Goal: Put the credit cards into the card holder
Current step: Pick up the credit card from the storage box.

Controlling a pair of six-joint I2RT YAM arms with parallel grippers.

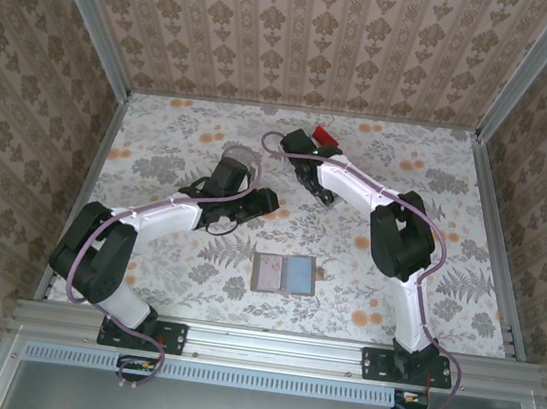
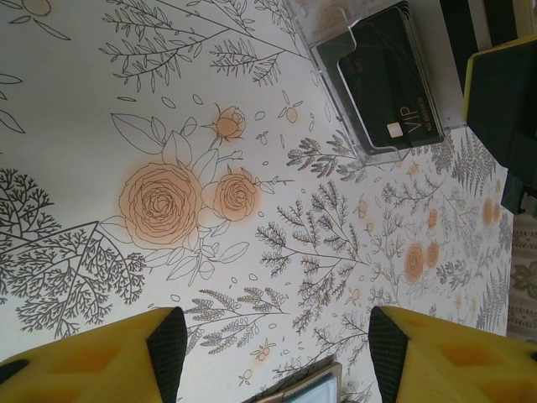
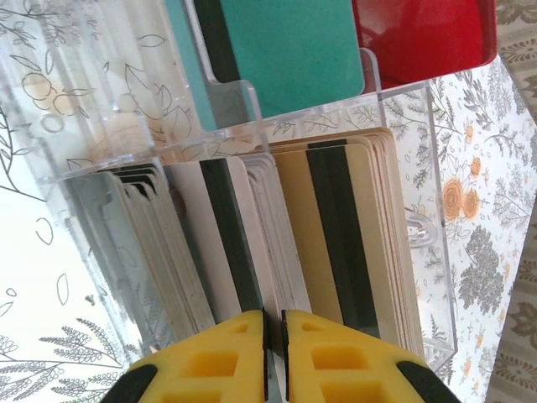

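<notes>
**Right claw closed at the rack, card holder open on the bench**

The right claw [image 3: 273, 327] stands at the front row of the clear rack [image 3: 411, 168], where many credit cards [image 3: 252, 210] stand on edge. Its yellow fingers are pressed almost together, with only a thin slit between them, just at the edges of the pale cards [image 3: 185, 235] and beside the tan cards [image 3: 294, 235]; whether a card is caught in that slit I cannot tell. In the higher rows behind stand a teal card [image 3: 294, 50] and a red card [image 3: 419, 34].

The left claw [image 2: 277, 344] hangs over the flowered bench [image 2: 168, 126] with its fingers wide apart and nothing between them; farther off its camera sees a dark card [image 2: 390, 92] in the rack.

The card holder [image 1: 270, 273] lies unfolded and flat on the bench near the arm bases, between the two arms and well apart from the rack; a light blue card [image 1: 299, 274] lies on its right panel, and a pale pinkish card lies on the left panel.
</notes>
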